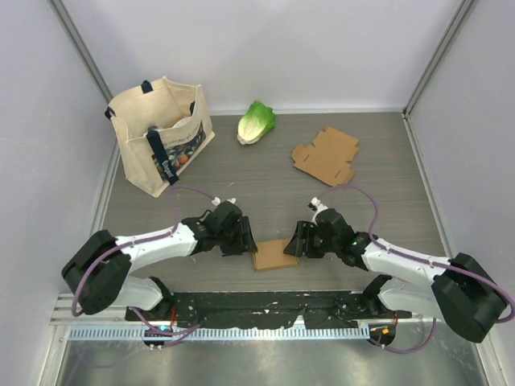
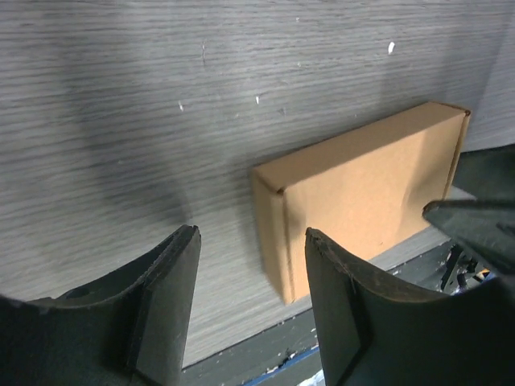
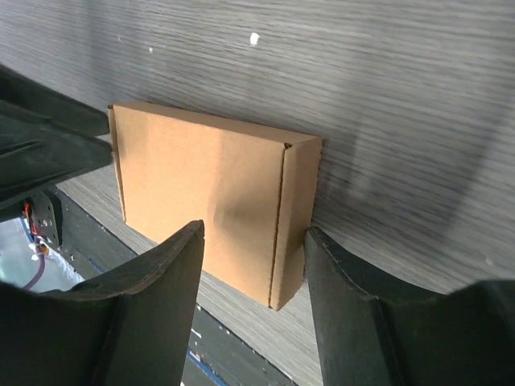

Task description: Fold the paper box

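Between left gripper [image 1: 247, 243] and right gripper [image 1: 294, 244], at the table's [image 1: 273, 201] near edge, sits the box [image 1: 274, 255], folded shut. Both jaws stand part open and empty, flanking its ends, seemingly to square it.

Tan folded box [image 1: 275, 255], grey wood-grain table [image 1: 265, 185], green lettuce [image 1: 256, 122], cream tote [image 1: 133, 147]

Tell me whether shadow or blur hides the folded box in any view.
Top external: evenly lit, folded box sharp. Left wrist: box crisp, left claw's fingers dark and soft, broad shadow across the table. Right wrist: box crisp, right claw's fingers blurred.
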Motion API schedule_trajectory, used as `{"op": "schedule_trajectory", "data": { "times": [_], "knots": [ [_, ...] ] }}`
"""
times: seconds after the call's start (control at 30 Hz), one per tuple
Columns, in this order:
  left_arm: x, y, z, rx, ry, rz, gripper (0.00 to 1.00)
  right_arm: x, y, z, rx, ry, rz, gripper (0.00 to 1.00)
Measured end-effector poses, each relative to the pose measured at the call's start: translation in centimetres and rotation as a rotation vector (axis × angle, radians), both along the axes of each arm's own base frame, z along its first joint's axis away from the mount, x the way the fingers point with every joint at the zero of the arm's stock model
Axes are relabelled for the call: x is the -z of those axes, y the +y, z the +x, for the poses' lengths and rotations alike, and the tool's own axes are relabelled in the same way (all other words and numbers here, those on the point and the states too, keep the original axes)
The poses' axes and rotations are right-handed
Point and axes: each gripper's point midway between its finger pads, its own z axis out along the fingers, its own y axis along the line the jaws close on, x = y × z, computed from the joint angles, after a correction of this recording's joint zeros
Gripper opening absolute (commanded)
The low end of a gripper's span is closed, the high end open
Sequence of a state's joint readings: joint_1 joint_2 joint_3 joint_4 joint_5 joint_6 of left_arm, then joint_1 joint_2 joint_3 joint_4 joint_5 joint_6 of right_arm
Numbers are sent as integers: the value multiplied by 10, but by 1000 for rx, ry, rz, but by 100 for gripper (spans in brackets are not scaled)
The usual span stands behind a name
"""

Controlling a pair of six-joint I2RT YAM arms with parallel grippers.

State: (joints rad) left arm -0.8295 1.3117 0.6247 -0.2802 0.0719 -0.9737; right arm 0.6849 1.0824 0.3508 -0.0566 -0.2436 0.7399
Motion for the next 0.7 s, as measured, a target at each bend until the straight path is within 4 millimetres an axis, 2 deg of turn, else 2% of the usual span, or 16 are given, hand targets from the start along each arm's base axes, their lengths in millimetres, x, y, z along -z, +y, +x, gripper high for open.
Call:
{"op": "schedule_trajectory", "data": {
  "times": [0.1,0.17,0.23,0.3,0.33,0.37,0.4,0.6,0.7],
  "knots": [
    [11,-7,4,-30,29,-8,58,1,17,1,-23,-30,9,54],
    [9,-9,9,-54,29,-27,56,5,34,2,-30,-31,7,53],
    [10,3,18,-110,27,-13,56,6,53,13,-16,-40,0,53],
    [11,27,37,-211,26,-8,55,6,76,33,12,-54,1,53],
    [9,75,67,-395,18,3,56,0,123,75,44,-106,18,53],
    [9,78,69,-406,16,6,56,0,126,78,45,-112,22,54],
    [8,95,79,-468,10,9,57,0,136,88,48,-125,20,54],
    [-16,189,119,-781,-64,-7,57,-15,245,184,-14,-297,77,54],
    [-18,214,129,-865,-72,-5,57,-15,278,207,-59,-350,108,54]
  ]
}}
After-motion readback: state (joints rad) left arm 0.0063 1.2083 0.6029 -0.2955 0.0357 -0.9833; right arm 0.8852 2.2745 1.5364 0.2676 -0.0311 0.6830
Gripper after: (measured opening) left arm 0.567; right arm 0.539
